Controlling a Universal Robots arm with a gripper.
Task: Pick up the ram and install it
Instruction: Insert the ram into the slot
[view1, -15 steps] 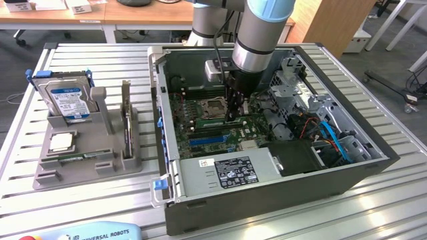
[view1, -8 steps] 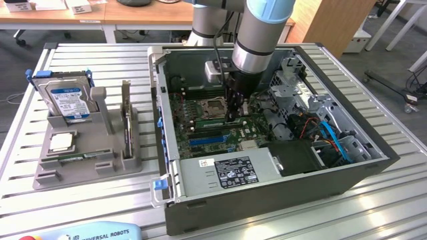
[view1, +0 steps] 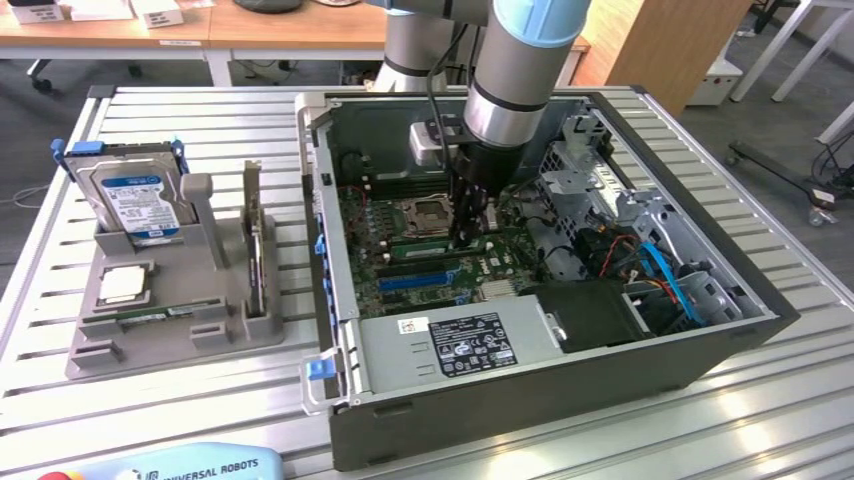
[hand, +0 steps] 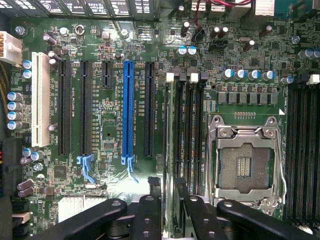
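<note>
Ram in holder, motherboard in case

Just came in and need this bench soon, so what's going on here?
A robot arm is reaching down into an open computer case, its gripper right over the memory slots beside the empty processor socket. A ram stick is seated in the slot below it. One ram stick lies in the grey holder beside the case, with a hard drive.

Ram: thin, narrow green board seen edge-on, standing upright in a black memory slot, just beside the processor socket.
</note>
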